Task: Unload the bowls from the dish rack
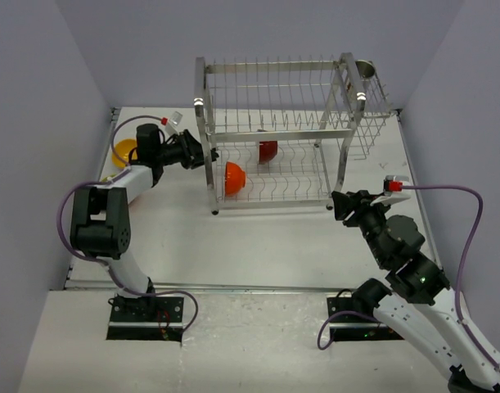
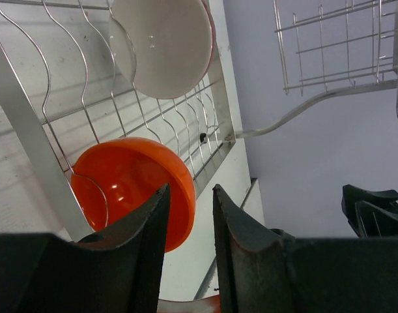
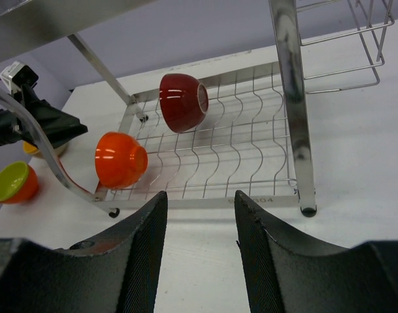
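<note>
Two bowls sit in the dish rack (image 1: 274, 133), both on its lower tier and both tipped on their sides between the wavy wires. The orange bowl (image 1: 234, 178) is glossy and bright, and it leans at the front left corner of the rack. The dark red bowl (image 1: 268, 151) is further back, near the middle of that tier. It is glossy too, with a pale inside that shows clearly in the left wrist view. The upper tier carries nothing, and a metal cup (image 1: 365, 70) rests in the rack's side basket.

Out to the left of the rack, a yellow bowl (image 1: 123, 150) sits on the table (image 1: 274, 246). The right wrist view catches a lime-green bowl (image 3: 10, 181) out that way too, apparently nested in an orange one.

The left arm lies low and reaches in sideways from the left of the rack. The left pincer (image 1: 212, 154) is level with the lower tier, right at the rack's left end and just short of the orange bowl. Its fingers are parted by a narrow gap and hold nothing. The right arm is bent at the elbow and stretches forward. The right pincer (image 1: 335, 203) is by the rack's front right foot and looks into the lower tier. Its fingers are partly open and there is nothing between them.
</note>
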Action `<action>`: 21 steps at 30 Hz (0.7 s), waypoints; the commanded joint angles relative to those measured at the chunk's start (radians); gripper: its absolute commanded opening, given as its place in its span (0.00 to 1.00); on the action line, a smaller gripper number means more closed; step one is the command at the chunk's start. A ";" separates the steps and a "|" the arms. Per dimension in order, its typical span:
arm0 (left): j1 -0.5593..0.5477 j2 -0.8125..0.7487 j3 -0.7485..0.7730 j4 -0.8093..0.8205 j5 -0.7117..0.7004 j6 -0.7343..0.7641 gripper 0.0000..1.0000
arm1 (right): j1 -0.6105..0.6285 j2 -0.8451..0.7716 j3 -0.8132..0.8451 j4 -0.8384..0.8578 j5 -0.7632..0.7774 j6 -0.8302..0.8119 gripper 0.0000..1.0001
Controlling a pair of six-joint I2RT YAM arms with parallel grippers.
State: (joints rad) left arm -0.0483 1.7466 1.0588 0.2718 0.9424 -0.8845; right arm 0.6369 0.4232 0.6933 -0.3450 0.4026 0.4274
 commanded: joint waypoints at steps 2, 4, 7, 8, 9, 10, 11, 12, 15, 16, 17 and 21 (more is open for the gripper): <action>-0.005 0.034 0.021 0.108 0.055 -0.057 0.35 | 0.006 0.002 0.008 0.008 0.008 -0.007 0.47; -0.010 0.050 0.010 0.124 0.068 -0.070 0.35 | 0.006 0.006 0.014 0.005 0.007 -0.009 0.47; -0.018 0.056 0.013 0.096 0.059 -0.059 0.36 | 0.007 0.015 0.026 -0.005 0.012 -0.009 0.47; -0.018 0.057 0.015 0.086 0.058 -0.057 0.36 | 0.007 0.022 0.028 -0.006 0.018 -0.010 0.47; -0.019 0.062 0.020 0.083 0.064 -0.060 0.36 | 0.007 0.023 0.028 -0.008 0.019 -0.010 0.47; -0.019 0.070 0.023 0.084 0.067 -0.062 0.36 | 0.007 0.023 0.029 -0.009 0.022 -0.009 0.47; -0.019 0.073 0.026 0.081 0.067 -0.065 0.36 | 0.007 0.022 0.029 -0.009 0.025 -0.009 0.47; -0.019 0.079 0.033 0.079 0.068 -0.065 0.36 | 0.007 0.020 0.028 -0.012 0.031 -0.009 0.47; -0.024 0.093 0.062 0.066 0.075 -0.068 0.36 | 0.007 0.011 0.026 -0.011 0.041 -0.009 0.47; -0.027 0.103 0.067 0.066 0.073 -0.071 0.36 | 0.007 0.009 0.026 -0.011 0.042 -0.010 0.47; -0.033 0.106 0.072 0.064 0.073 -0.076 0.36 | 0.007 0.009 0.025 -0.009 0.042 -0.009 0.47; -0.048 0.132 0.096 0.055 0.065 -0.082 0.36 | 0.007 0.005 0.022 -0.005 0.044 -0.012 0.47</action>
State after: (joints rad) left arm -0.0803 1.8660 1.1084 0.3202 0.9878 -0.9512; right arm 0.6407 0.4343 0.6933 -0.3481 0.4282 0.4274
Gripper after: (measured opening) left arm 0.359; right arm 0.470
